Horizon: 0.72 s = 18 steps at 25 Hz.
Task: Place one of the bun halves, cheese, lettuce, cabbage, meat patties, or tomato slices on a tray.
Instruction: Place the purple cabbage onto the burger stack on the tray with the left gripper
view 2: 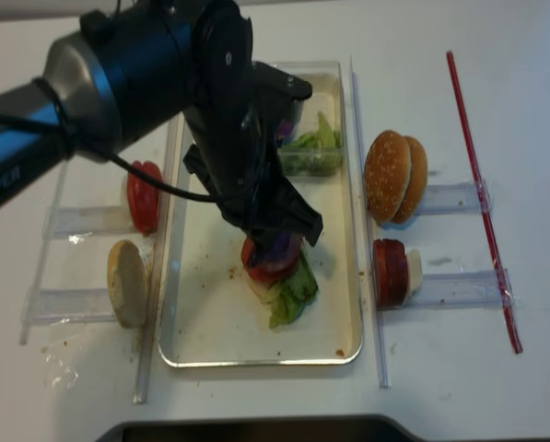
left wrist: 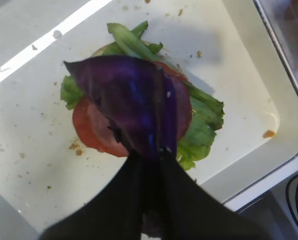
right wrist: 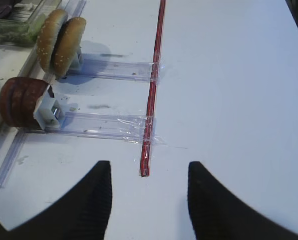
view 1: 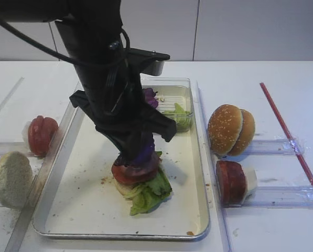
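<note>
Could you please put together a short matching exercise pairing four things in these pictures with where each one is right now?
Things:
1. cabbage
2. tomato slice
3. sesame buns
4. pale bun half

Places:
A. on the table, left of the tray
B. standing on edge in a clear holder, right of the tray
C. pinched in the left end effector, above the stack
D. on the lettuce, in the stack on the tray

Pairs: 1-C, 2-D, 3-B, 4-A
</note>
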### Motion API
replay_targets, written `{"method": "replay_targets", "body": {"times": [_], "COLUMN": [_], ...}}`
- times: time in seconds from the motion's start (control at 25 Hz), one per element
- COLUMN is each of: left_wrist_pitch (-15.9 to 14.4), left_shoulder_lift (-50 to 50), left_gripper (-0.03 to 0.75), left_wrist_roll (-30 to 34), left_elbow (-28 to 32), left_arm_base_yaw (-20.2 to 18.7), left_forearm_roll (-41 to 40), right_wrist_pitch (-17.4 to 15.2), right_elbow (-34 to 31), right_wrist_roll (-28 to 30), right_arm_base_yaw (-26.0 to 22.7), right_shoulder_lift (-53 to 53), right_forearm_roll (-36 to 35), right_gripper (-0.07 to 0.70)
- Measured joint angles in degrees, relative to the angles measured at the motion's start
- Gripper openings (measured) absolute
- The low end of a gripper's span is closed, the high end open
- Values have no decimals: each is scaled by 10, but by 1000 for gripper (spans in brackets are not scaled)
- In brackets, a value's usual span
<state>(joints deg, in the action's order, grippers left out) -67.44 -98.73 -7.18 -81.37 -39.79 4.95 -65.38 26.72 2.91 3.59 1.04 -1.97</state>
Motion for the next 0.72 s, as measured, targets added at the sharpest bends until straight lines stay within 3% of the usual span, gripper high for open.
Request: {"method": "replay_targets", "body": {"times": [0.6,0.72], "left_wrist_pitch": [15,14], "left_shoulder_lift": [-17,-17], "left_gripper": [26,85], "left_wrist_roll": [2,2], "left_elbow": [0,0], "left_arm_base_yaw": [0,0], "left_forearm_roll": [0,1], "right_wrist_pitch": [0,0], "right_elbow": [0,0], "right_wrist_roll": [0,0], "right_arm_base_yaw": [0,0], "right_shoulder_lift": [0,0], "right_forearm_roll": [0,0], "right_gripper": [382,382]}}
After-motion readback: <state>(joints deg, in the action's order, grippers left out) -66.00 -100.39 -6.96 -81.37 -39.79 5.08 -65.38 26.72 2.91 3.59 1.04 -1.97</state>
